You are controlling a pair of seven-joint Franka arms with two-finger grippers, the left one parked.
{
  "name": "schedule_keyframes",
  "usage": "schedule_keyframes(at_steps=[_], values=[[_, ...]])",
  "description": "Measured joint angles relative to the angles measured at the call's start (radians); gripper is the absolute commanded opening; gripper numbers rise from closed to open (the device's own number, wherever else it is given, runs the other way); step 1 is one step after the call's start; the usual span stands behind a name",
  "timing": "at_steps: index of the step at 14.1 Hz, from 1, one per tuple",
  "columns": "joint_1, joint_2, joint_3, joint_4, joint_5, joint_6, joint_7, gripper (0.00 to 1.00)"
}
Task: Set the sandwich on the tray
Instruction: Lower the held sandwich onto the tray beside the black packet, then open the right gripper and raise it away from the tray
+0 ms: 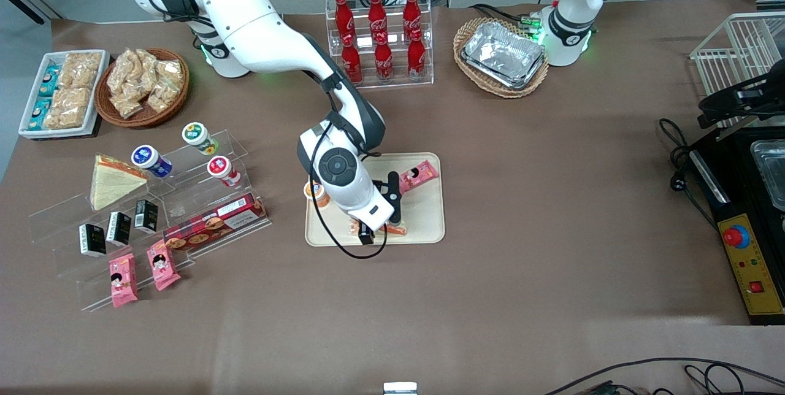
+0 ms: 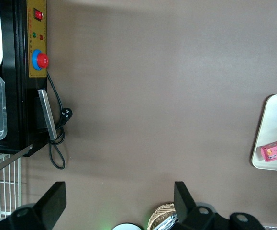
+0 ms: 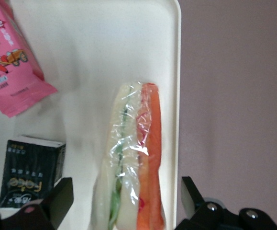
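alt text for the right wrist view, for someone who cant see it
A clear-wrapped sandwich lies on its edge on the cream tray, between the open gripper fingers. A pink snack packet and small black carton share the tray.

Clear-wrapped sandwich (image 3: 133,163) standing on edge, orange filling showing, on cream tray (image 3: 105,57) beside its rim, claw (image 3: 124,206) straddling it with fingers spread

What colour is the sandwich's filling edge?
Orange-red beside pale bread on the sandwich, clearest in the right wrist view; gripper open above it over the tray.
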Motion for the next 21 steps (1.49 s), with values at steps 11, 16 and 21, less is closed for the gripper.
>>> schedule_keyframes(at_steps=[11,16,21], values=[[-0.059,-0.171,-0.009,0.023,0.055,-0.239,0.001,1.00],[-0.111,-0.297,-0.028,0.029,0.073,-0.385,0.168,1.00],[-0.168,-0.452,-0.036,0.032,0.017,-0.549,0.511,1.00]])
